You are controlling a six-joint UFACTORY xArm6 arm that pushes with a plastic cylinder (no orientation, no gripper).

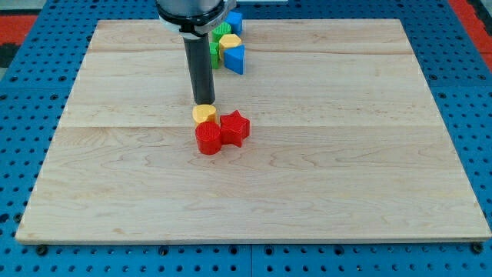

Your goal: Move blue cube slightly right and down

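The blue cube (234, 20) sits at the view's top edge of the wooden board (346, 138), partly hidden behind the arm. Below it lie a green block (221, 32), a yellow block (230, 41) and a second blue block, wedge-like (235, 58). My tip (204, 102) is well below that cluster, at the board's middle, touching the top of a small yellow block (204, 114). A red round block (207, 138) and a red star-shaped block (234, 128) sit just below the tip.
Another green block (213, 52) is mostly hidden behind the rod. The board lies on a blue pegboard table (31, 92).
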